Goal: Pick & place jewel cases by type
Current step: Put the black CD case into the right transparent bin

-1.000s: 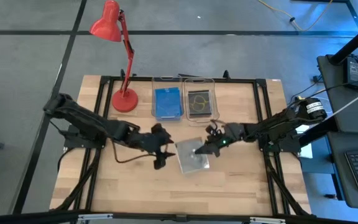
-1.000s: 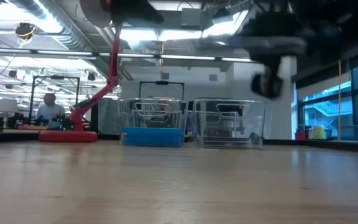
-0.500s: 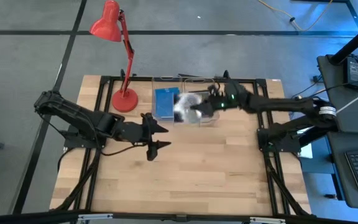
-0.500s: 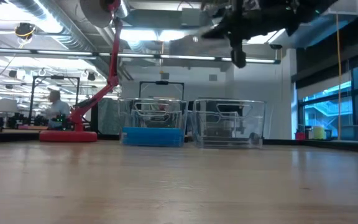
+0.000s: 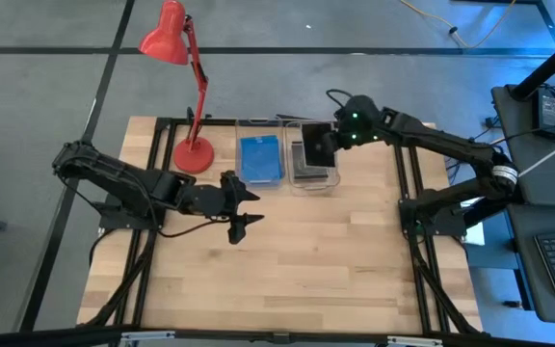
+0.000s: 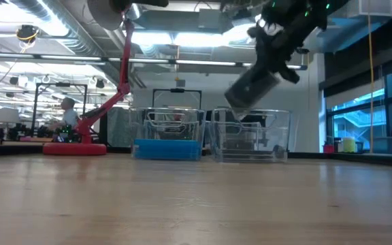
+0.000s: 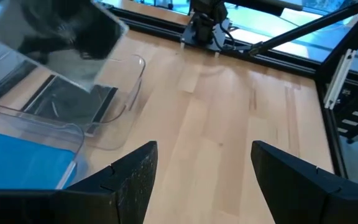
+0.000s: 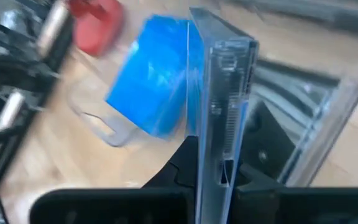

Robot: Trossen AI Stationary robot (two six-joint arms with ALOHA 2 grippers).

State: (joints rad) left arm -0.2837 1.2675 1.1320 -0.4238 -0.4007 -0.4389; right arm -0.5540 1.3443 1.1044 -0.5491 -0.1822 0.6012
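The right claw (image 5: 328, 145), clamped on a smoky grey plastic jewel case (image 5: 316, 147), hangs above the right-hand clear plastic bin (image 5: 332, 179) (left claw (image 5: 244, 207) gapes empty); lowering and release come next.

Grey floor (image 5: 46, 87), ceiling strip lights (image 6: 175, 62), windows (image 6: 359, 119) at right.
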